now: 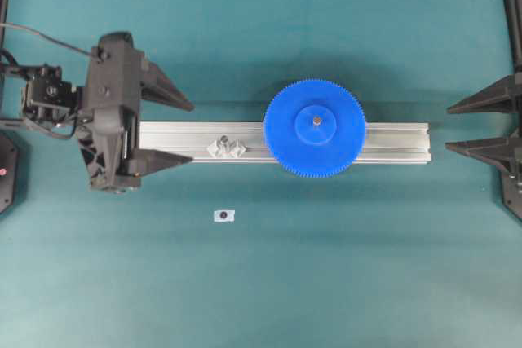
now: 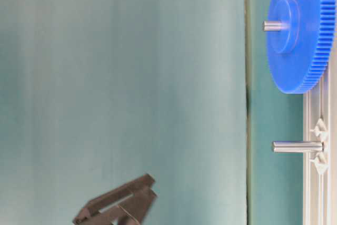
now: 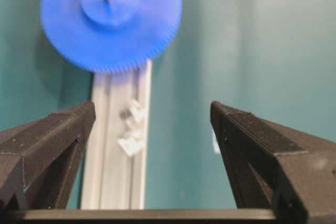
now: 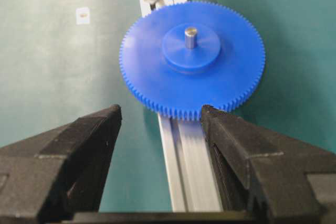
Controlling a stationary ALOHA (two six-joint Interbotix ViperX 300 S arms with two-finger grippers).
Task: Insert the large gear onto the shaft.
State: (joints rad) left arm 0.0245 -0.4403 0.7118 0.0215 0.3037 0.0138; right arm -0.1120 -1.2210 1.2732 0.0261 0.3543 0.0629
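Four cameras on one teal table: one above, one at the table's level, one on each wrist.

The overhead view looks straight down and takes in the whole aluminium rail (image 1: 391, 143), with the large gear (image 1: 315, 128) near its middle. The table-level view sits low and close and is turned on its side, so the rail (image 2: 316, 130) runs down its right edge and the gear (image 2: 303, 30) stands at upper right. The left wrist view looks along the rail (image 3: 113, 171) between its own fingers (image 3: 47, 145) to the gear (image 3: 111, 19); the right wrist view faces the gear (image 4: 192, 59) from the opposite end, nearer. All four share the gear.
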